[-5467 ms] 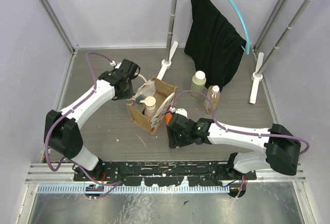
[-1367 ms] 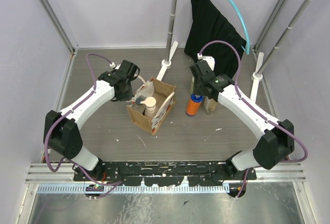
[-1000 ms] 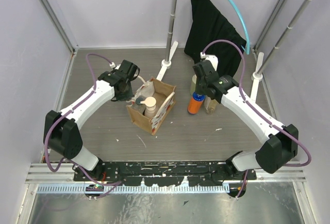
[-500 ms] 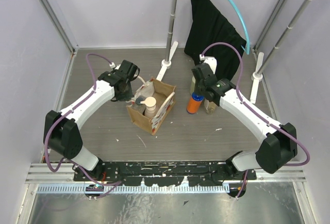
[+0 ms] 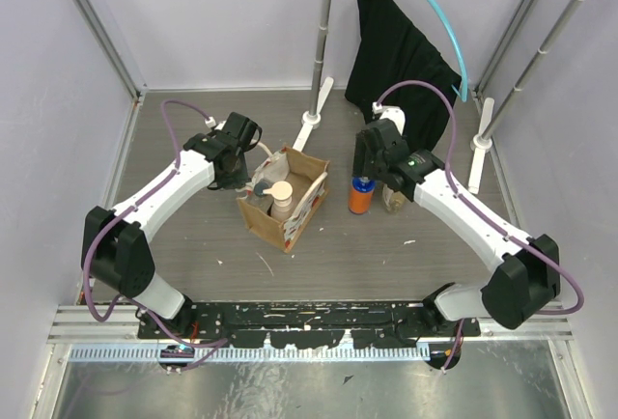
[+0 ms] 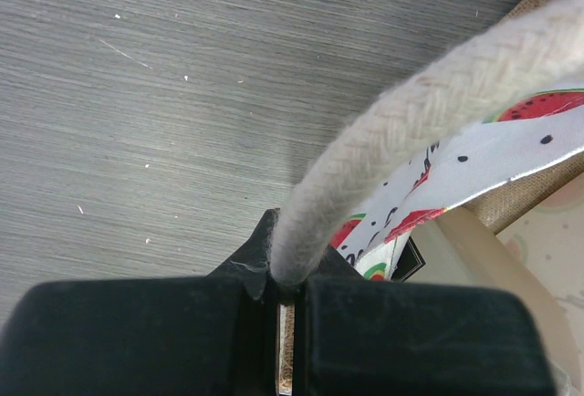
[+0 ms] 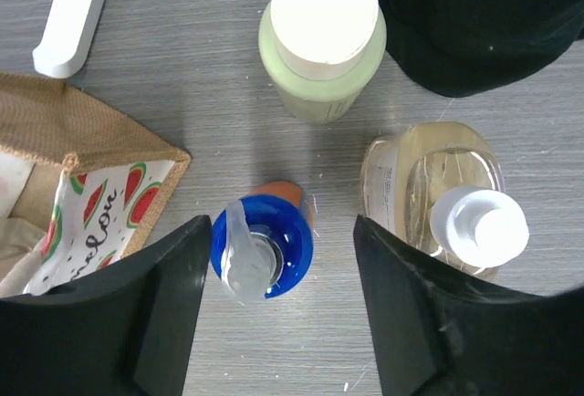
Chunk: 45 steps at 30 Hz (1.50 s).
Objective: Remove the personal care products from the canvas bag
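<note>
Left gripper (image 6: pixel 287 309) clenched on canvas bag (image 5: pixel 307 209) rope handle (image 6: pixel 429 104), right gripper (image 7: pixel 281 232) released, straddled upright orange blue-capped bottle (image 7: pixel 263 245) on desk (image 5: pixel 386 245) just right of bag, cream-capped bottle (image 5: pixel 281 197) stood inside bag

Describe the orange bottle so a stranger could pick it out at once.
Start at the canvas bag and look to its right in the top view, toward the hanging black garment. Three bottles stand there; the orange bottle is the one nearest the bag. Only it has a blue pump cap, unlike the pale green bottle and the clear amber bottle.
</note>
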Each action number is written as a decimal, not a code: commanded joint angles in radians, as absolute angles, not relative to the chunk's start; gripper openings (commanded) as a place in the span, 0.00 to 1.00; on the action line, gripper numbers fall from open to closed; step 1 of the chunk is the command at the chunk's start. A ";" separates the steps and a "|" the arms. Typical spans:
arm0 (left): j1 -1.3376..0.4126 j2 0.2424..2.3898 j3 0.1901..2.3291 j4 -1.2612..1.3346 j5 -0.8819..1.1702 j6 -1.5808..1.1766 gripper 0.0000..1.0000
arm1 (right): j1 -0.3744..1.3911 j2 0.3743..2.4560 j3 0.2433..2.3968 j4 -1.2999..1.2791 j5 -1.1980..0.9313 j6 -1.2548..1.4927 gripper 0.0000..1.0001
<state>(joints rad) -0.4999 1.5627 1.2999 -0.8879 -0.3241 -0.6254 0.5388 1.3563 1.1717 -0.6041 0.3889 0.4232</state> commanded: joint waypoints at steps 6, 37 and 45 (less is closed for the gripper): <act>-0.503 1.562 1.293 -0.930 -0.314 -0.617 0.00 | 0.604 1.224 1.286 -0.561 0.265 0.376 0.75; -0.503 1.542 1.305 -0.953 -0.311 -0.624 0.00 | 0.861 1.512 1.359 -0.470 -0.232 0.113 0.69; -0.503 1.549 1.314 -0.954 -0.307 -0.623 0.00 | 0.861 1.515 1.301 -0.373 -0.220 0.065 0.74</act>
